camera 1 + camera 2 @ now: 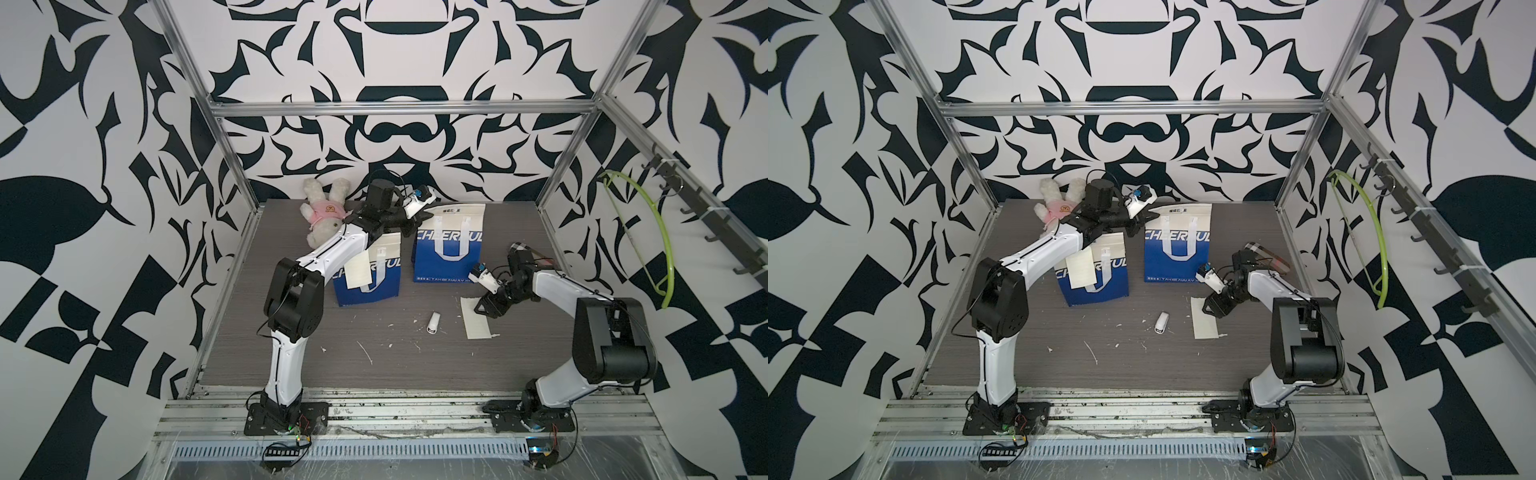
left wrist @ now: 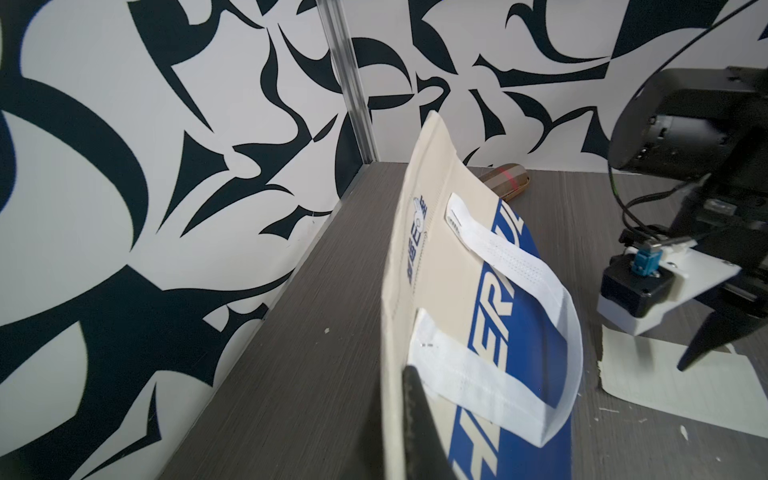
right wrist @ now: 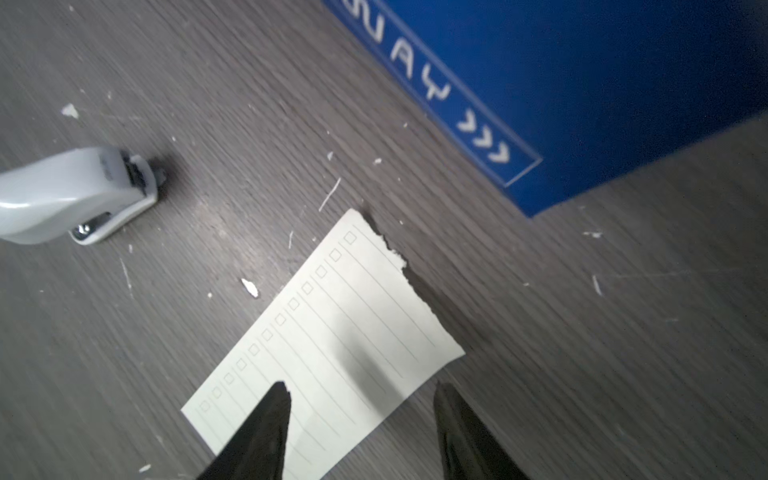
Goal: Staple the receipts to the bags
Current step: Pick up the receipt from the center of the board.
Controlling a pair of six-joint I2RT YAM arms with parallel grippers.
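Note:
Two blue and cream "CHEERFUL" bags stand at the back of the table in both top views. The left bag (image 1: 368,278) has a receipt (image 1: 358,270) hanging on its front. My left gripper (image 1: 428,215) is shut on the top rim of the right bag (image 1: 449,249); in the left wrist view one black finger (image 2: 415,407) presses the cream wall (image 2: 440,257) and the other finger is hidden behind it. A second receipt (image 3: 332,332) lies flat on the table. My right gripper (image 3: 363,390) hovers open over its far right corner. The white stapler (image 1: 433,323) lies left of that receipt.
A plush rabbit (image 1: 326,212) lies at the back left. Behind my right arm sits a plaid pouch (image 1: 525,249). A green hoop (image 1: 648,232) hangs on the right wall rail. Small paper scraps (image 1: 365,352) dot the grey table (image 1: 374,365), ringed by metal frame posts.

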